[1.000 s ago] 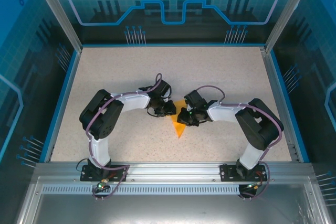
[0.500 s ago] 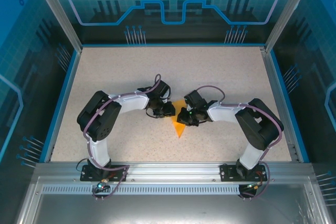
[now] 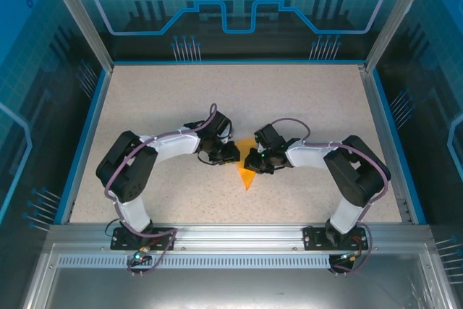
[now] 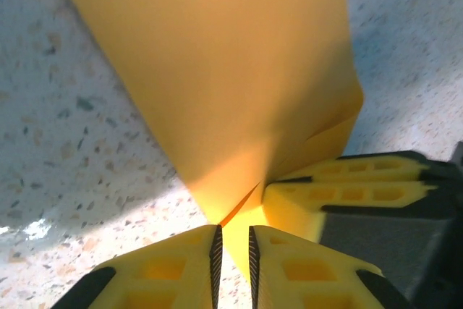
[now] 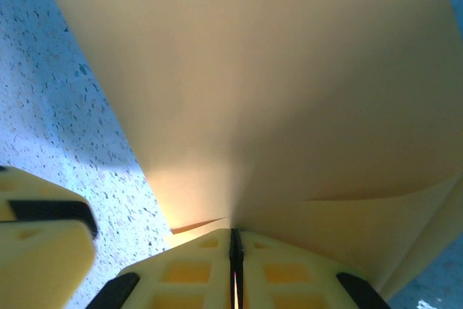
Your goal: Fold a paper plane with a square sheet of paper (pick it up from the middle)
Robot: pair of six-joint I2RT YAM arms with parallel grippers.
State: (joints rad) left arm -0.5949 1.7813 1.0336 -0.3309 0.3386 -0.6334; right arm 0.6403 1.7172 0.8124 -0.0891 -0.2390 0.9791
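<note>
You have the speckled desk (image 3: pixel 145 106) under both arms. The left arm (image 3: pixel 170 142) and the right arm (image 3: pixel 318 153) bend inward, so their wrists meet near the desk's middle, a little closer to the near edge than to the far one. Between them sits the sheet of paper (image 3: pixel 247 175). It is bright orange and no longer a flat square: from above you see a narrow creased wedge, with its tip pointing at the near edge of the desk. In the left wrist view it shows as a smooth orange face with layered flaps along one side, narrowing down to a folded corner and casting a shadow on the desk beside it. In the right wrist view you see a broad plain panel with a second layer peeking out below it. The left gripper (image 4: pixel 233 240) has its jaws drawn almost together, and the folded corner of the paper shows in the thin slit between them, but it is just above the paper, not gripping it. The right gripper (image 5: pixel 236 244) is clamped tight on the paper's edge with its pads pressed together. Only the right gripper holds the paper, and the two grippers sit just beside each other.
</note>
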